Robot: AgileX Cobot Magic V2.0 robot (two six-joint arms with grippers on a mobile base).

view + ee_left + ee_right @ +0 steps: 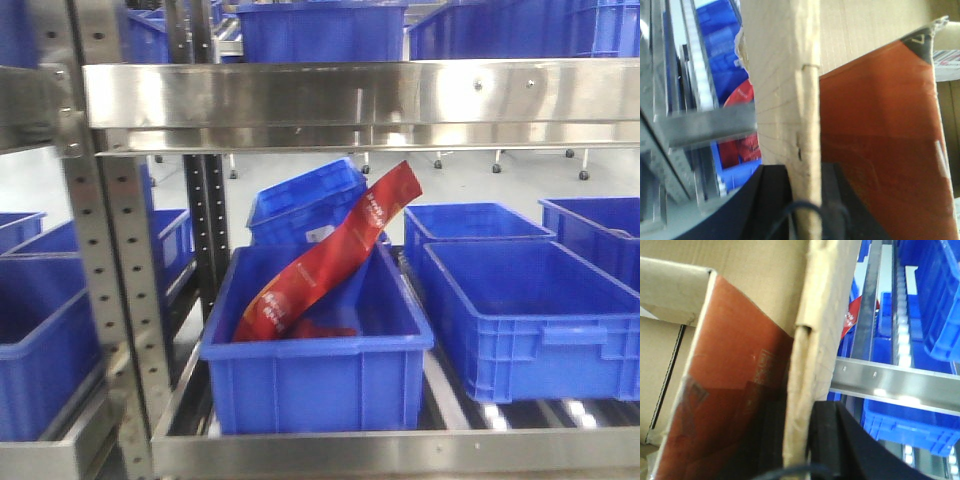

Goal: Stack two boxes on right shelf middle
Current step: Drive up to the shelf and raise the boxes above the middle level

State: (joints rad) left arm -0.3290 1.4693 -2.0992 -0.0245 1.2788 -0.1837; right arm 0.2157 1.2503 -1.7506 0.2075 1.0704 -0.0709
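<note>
**A:** Stainless rack point(300, 95) dead ahead, crowded with blue bins point(315, 385). Red packet point(330, 250) slumped in the nearest one.

**B:** And the carton point(780, 100)?

**A:** Absent from the front view. Close up at both wrists, off the shelf, just beside a steel rail point(890, 377). Left hand point(805, 200) clamped over one cardboard wall edge, right hand point(799, 440) pinching a doubled flap.

**B:** Best way to carry on?

**A:** Probably mid-carry, so raise both hands together and level to spare that thin wall from tearing or folding. Grip firmly without crushing the edge. Clear the broad front rail before pushing in. Look for free roller track point(490, 412) first, with bins filling the level in front. Lower flat, then let go.
</note>
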